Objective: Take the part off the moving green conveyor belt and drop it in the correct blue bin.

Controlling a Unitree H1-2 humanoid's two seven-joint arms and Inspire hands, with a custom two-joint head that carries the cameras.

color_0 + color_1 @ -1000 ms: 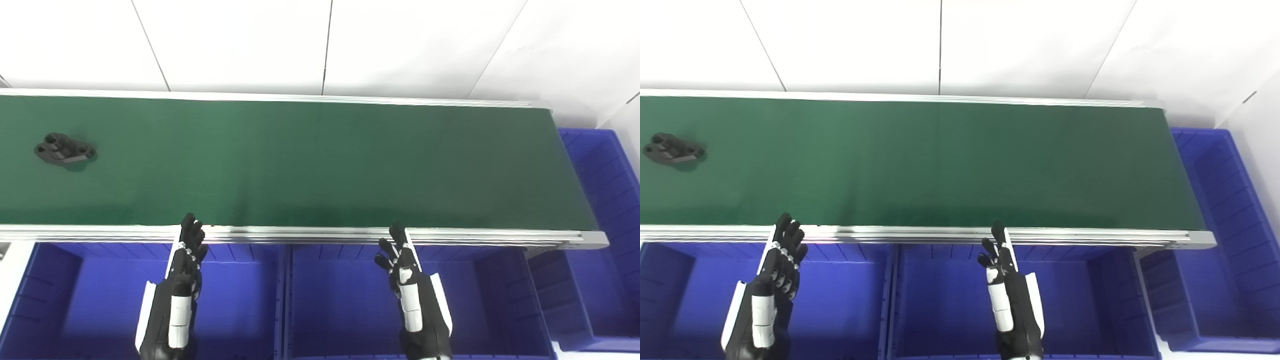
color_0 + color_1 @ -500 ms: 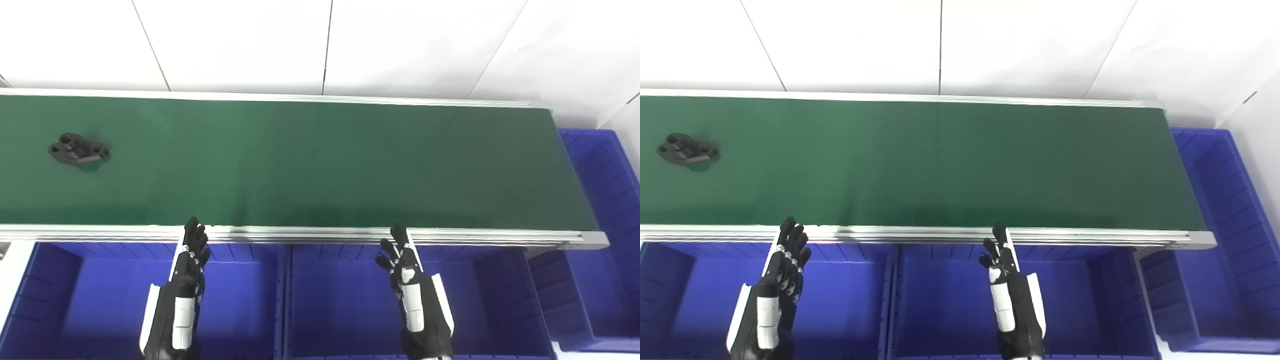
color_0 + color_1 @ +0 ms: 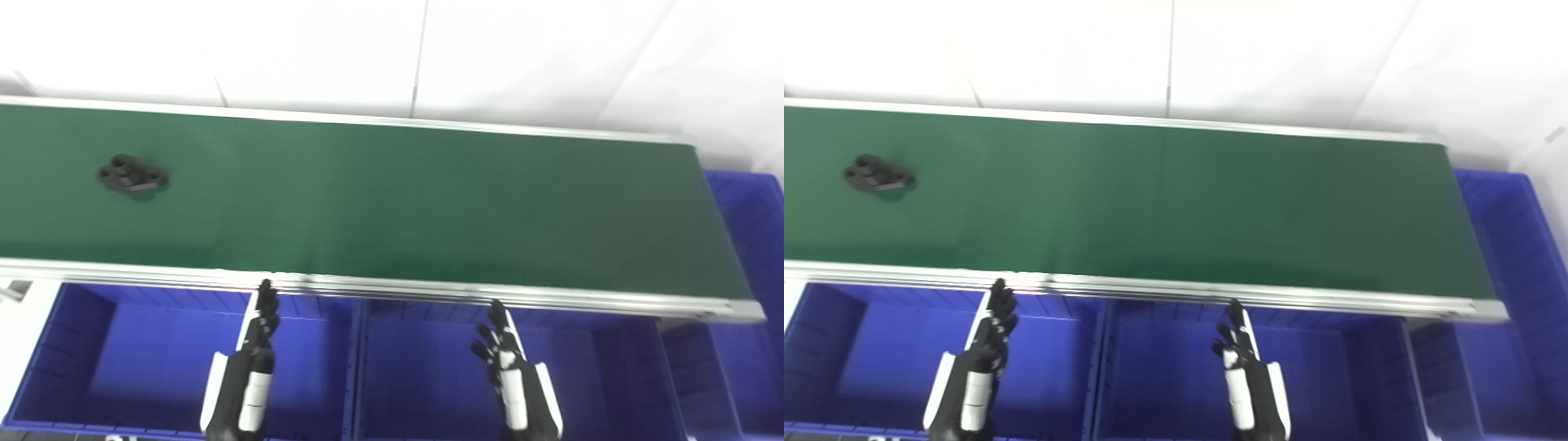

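Note:
A small black part (image 3: 133, 176) with round holes lies on the green conveyor belt (image 3: 392, 202) at its far left. My left hand (image 3: 248, 373) hovers over the left blue bin (image 3: 153, 361), fingers stretched toward the belt's near rail, open and holding nothing. My right hand (image 3: 511, 380) hangs over the middle blue bin (image 3: 429, 373), also open with its fingers apart. Both hands are well to the right of the part and below the belt.
A silver rail (image 3: 392, 288) edges the belt's near side. A third blue bin (image 3: 750, 306) stands past the belt's right end. Behind the belt is a white panelled wall (image 3: 392, 55).
The camera has shifted and tilted, so the whole picture moved. The black part has travelled rightward along the belt. Both hands sit lower in the picture, still open.

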